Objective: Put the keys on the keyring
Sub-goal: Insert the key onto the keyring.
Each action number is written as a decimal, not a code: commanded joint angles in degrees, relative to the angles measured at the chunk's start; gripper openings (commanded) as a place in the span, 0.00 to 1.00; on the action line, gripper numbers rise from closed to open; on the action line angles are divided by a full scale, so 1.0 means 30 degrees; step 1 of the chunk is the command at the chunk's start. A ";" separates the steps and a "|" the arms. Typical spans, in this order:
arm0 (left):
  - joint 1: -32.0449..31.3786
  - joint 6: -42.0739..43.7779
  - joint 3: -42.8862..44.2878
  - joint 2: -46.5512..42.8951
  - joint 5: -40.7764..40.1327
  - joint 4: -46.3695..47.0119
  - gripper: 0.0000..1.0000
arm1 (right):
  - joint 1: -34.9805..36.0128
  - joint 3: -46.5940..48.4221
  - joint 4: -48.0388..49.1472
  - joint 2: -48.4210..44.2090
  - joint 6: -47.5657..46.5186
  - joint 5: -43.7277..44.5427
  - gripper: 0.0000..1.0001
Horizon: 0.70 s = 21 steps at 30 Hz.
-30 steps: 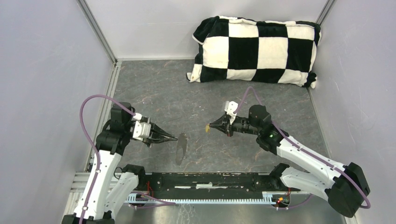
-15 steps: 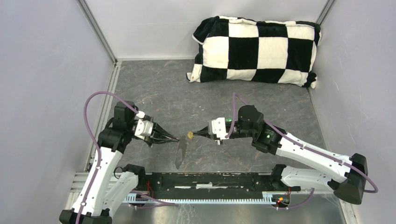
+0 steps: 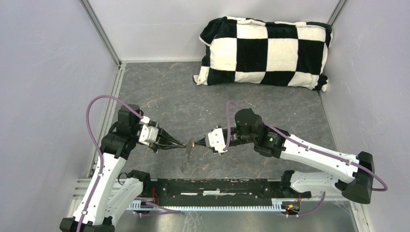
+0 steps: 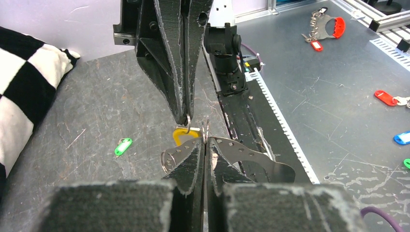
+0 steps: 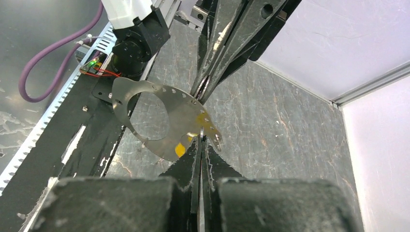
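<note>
Clamped shut, my left claw (image 4: 204, 145) is pinching the keyring (image 4: 251, 157) by its thin silvery band, and the loop is hanging down from my fingertips; my right claw (image 5: 199, 141) is likewise closed, gripping the yellow key (image 4: 185, 135) and holding it right against the keyring, just beside the spot where my left fingers are clamping; the two sets of tips are almost touching there. I am judging that the threading is under way but not finished; I cannot tell whether the key's small eye is already over the keyring's end, since my fingers are hiding it. To do this well I am planning on holding the left claw rock steady so the keyring is not swinging, feeding the key along the band slowly with the right, and loosening nothing until the key is plainly hanging on the keyring by itself; a sideways shove is risking a bent band or a keyring twisting out of my pinch. The green key (image 4: 123, 146) is lying on the table (image 4: 87, 111), well apart from the keyring, waiting for its turn.
</note>
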 commanded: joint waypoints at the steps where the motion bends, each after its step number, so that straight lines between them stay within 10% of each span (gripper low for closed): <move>1: -0.0071 -0.0615 0.0633 -0.0175 0.1862 0.0272 0.02 | 0.0196 0.1286 0.0222 0.0221 -0.0127 0.0369 0.00; 21: -0.0071 -0.0451 0.0514 -0.0279 0.1367 0.0271 0.02 | 0.0713 0.2316 -0.0170 0.1162 0.0437 0.0239 0.00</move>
